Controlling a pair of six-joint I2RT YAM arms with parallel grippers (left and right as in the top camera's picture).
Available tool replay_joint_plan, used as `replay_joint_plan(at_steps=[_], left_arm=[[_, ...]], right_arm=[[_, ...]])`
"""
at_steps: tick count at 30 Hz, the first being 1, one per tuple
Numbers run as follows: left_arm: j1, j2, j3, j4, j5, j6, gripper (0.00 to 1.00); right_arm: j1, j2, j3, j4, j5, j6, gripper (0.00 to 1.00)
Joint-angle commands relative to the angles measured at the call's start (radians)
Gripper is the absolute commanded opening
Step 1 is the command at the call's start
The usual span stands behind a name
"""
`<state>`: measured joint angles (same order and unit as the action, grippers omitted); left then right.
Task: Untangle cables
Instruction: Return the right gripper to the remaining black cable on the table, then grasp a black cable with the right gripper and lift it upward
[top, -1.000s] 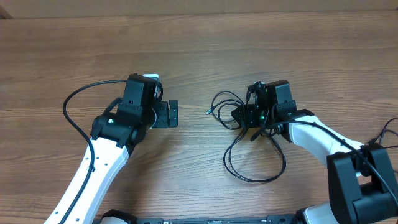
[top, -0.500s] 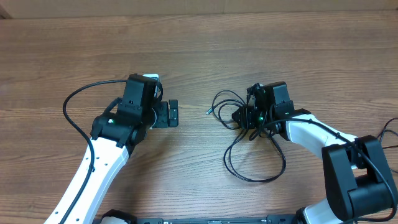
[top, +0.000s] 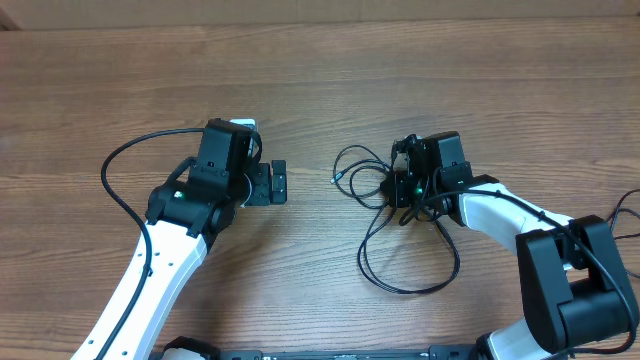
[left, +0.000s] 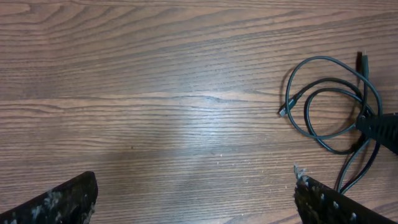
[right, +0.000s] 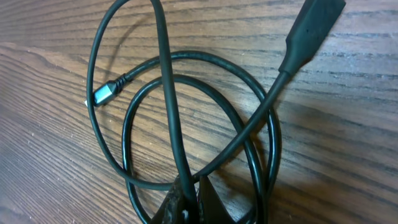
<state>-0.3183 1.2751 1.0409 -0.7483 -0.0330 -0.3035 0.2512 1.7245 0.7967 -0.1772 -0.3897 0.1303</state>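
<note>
The right arm (top: 500, 215) comes in from the lower right edge of the table (top: 320, 80), its white forearm slanting up and to the left, the black wrist bent so that the head points left and sits low over the wood. The right fingers (right: 208, 208) are pinched together on the cables (right: 163, 81), gripping the strands where several loops cross. From that pinch the cords fan out: two rounded loops lie flat on the table towards the left, with a small silver plug tip (right: 102, 93) at the far end of one strand and a thicker black plug (right: 311, 31) lying off to the other side. A larger loop trails back towards the near edge, below the wrist.

The left arm (top: 165, 260) rises from the lower left edge, its forearm angled up and right, the wrist turned so that the head faces the cables across a bare stretch of table. The left fingers (left: 68, 199) stand wide apart, holding nothing, well apart from the cords
</note>
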Motion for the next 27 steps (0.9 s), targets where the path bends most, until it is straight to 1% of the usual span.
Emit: replay_joint_plan(at_steps=[1, 5, 6, 11, 12, 15, 17, 18, 20, 23, 27], left_arm=[[0.004, 0.0, 0.018, 0.0, 0.008, 0.019, 0.99], [0.004, 0.0, 0.018, 0.0, 0.008, 0.019, 1.0], [0.004, 0.0, 0.018, 0.0, 0.008, 0.019, 0.99], [0.004, 0.0, 0.018, 0.0, 0.008, 0.019, 1.0], [0.004, 0.0, 0.018, 0.0, 0.008, 0.019, 1.0], [0.004, 0.0, 0.018, 0.0, 0.008, 0.019, 1.0], [0.004, 0.0, 0.018, 0.0, 0.008, 0.019, 1.0], [0.004, 0.0, 0.018, 0.0, 0.008, 0.019, 1.0], [0.004, 0.0, 0.018, 0.0, 0.008, 0.019, 1.0], [0.004, 0.0, 0.018, 0.0, 0.008, 0.019, 1.0], [0.004, 0.0, 0.018, 0.0, 0.008, 0.019, 0.99]], right_arm=[[0.006, -0.008, 0.051, -0.03, -0.009, -0.001, 0.04], [0.006, -0.049, 0.154, -0.155, -0.008, -0.001, 0.04], [0.006, -0.074, 0.221, -0.23, -0.008, -0.001, 0.04], [0.006, -0.132, 0.436, -0.422, -0.008, -0.001, 0.04], [0.006, -0.148, 0.54, -0.492, -0.008, -0.002, 0.04], [0.006, -0.161, 0.692, -0.574, -0.008, -0.002, 0.04], [0.006, -0.163, 0.787, -0.614, -0.008, -0.002, 0.04], [0.006, -0.163, 0.885, -0.649, -0.008, -0.001, 0.04], [0.006, -0.164, 1.017, -0.685, -0.008, -0.001, 0.04], [0.006, -0.164, 1.155, -0.708, -0.008, -0.001, 0.04], [0.006, -0.164, 1.294, -0.711, -0.008, -0.001, 0.04]])
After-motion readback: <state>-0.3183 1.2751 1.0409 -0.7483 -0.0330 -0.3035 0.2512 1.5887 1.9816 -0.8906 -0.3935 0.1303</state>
